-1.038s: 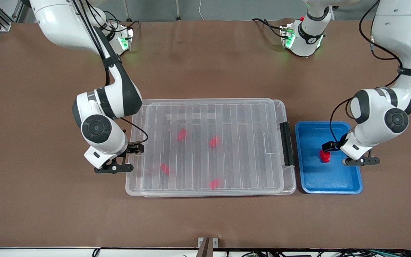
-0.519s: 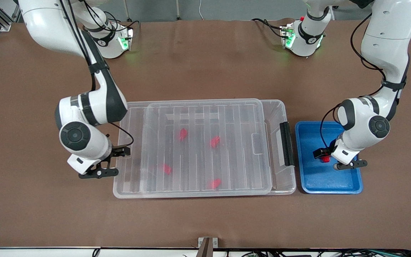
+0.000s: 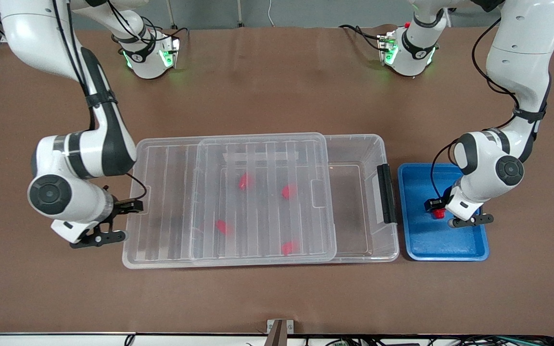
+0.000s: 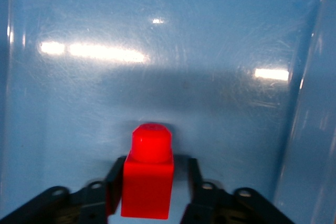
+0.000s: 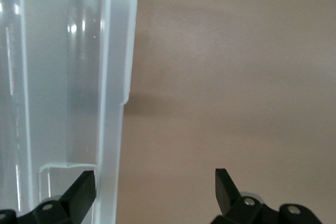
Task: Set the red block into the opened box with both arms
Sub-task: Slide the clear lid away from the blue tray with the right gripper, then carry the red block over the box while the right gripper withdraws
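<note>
Two arms are splitting the job: the right pincer, fingers spread wide, is hooking the ribbed lid sideways to uncover the box, while the left pincer is closing around the red block down in the blue tray beside it.

lid lies half across the box; tray beside box.

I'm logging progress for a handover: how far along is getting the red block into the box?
Done: the ribbed see-through lid sits slid aside, baring the end of the large clear plastic box by its black latch. In hand: the right pincer hooks the lid's edge; the left pincer is closing on the small red plastic block in the blue tray. Left: lift and drop it in.
</note>
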